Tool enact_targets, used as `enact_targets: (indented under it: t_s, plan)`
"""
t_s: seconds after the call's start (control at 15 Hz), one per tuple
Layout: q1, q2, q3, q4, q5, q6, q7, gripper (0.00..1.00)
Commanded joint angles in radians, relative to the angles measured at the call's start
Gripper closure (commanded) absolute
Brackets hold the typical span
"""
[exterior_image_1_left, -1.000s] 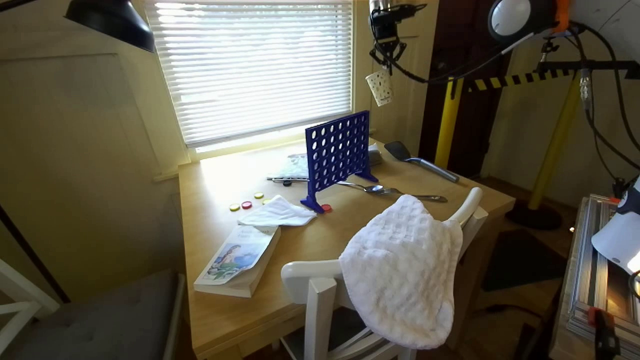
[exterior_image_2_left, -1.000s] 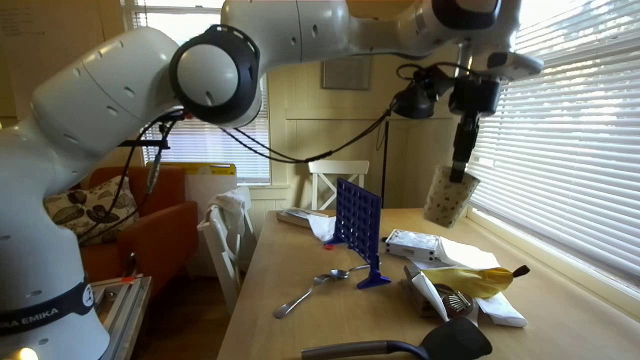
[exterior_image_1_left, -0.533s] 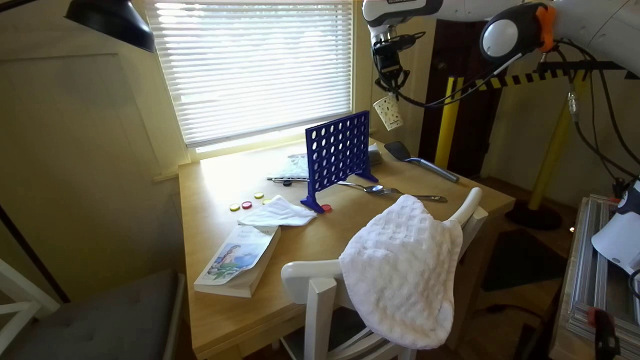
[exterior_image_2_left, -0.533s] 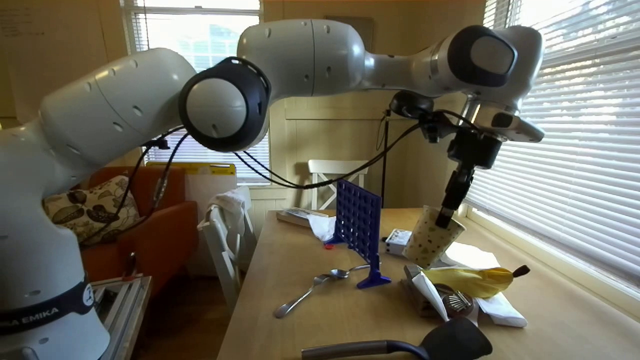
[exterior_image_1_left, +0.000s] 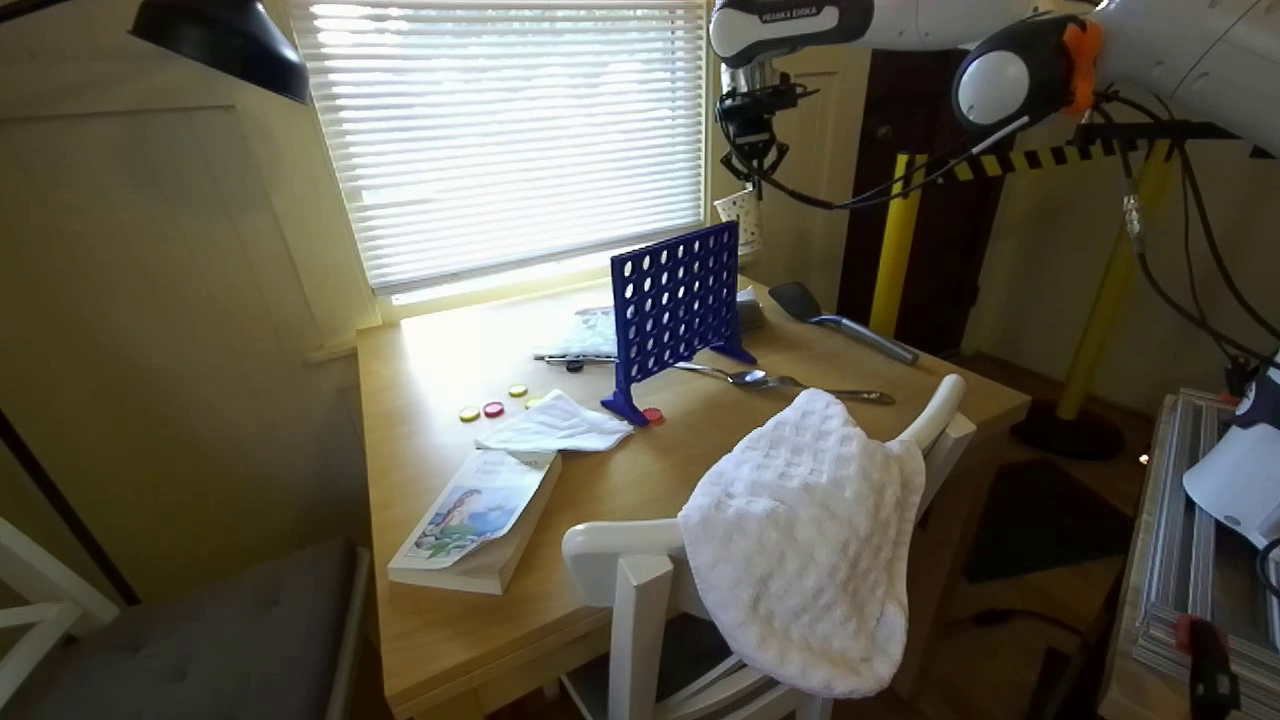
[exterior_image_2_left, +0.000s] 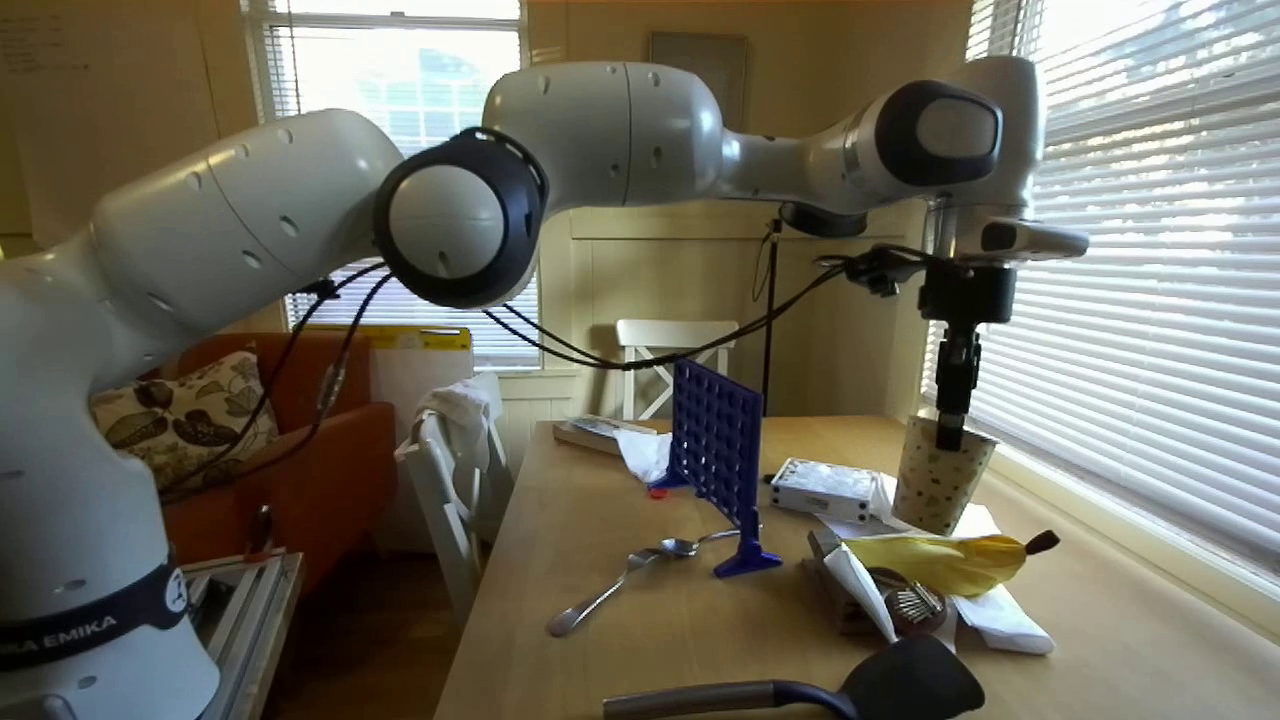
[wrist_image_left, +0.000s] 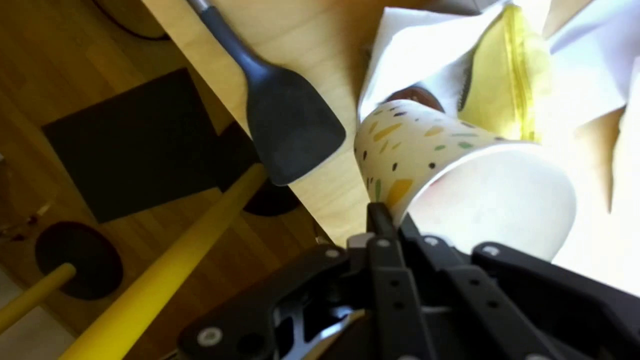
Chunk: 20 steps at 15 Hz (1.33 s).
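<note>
Right now, I have my gripper (wrist_image_left: 395, 222) clamped on the rim of a paper cup (exterior_image_2_left: 935, 485); it hangs below me, mouth up, long axis slightly off upright, its base toward the white paper (exterior_image_2_left: 1008, 622) and yellow pouch (exterior_image_2_left: 940, 563) piled on the table (exterior_image_2_left: 570, 520).

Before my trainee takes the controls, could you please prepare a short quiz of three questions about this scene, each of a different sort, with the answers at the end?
1. Multiple choice: what does the gripper hold?
A) a spoon
B) a speckled cup
C) a book

2. True or false: the speckled cup is upside down.

3. Short answer: in both exterior views, what is draped over the back of a white chair?

Key:
1. B, pinched at its rim.
2. False; its open end faces upward.
3. A white cloth.
</note>
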Motion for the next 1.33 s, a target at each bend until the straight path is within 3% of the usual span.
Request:
enact_targets:
  t_s: [0.0,0.07,0.13,0.33,1.27]
  plan:
    - [0.003,0.067,-0.003,0.028,0.015,0.137,0.179,0.99]
    - [-0.004,0.072,0.01,0.016,0.031,0.138,0.216,0.99]
    - [0.004,0.053,0.005,0.019,0.005,0.099,0.143,0.99]
    - [0.005,0.059,0.005,0.007,0.005,0.11,0.15,0.99]
    - [-0.027,0.143,-0.064,0.023,-0.024,0.171,0.573,0.99]
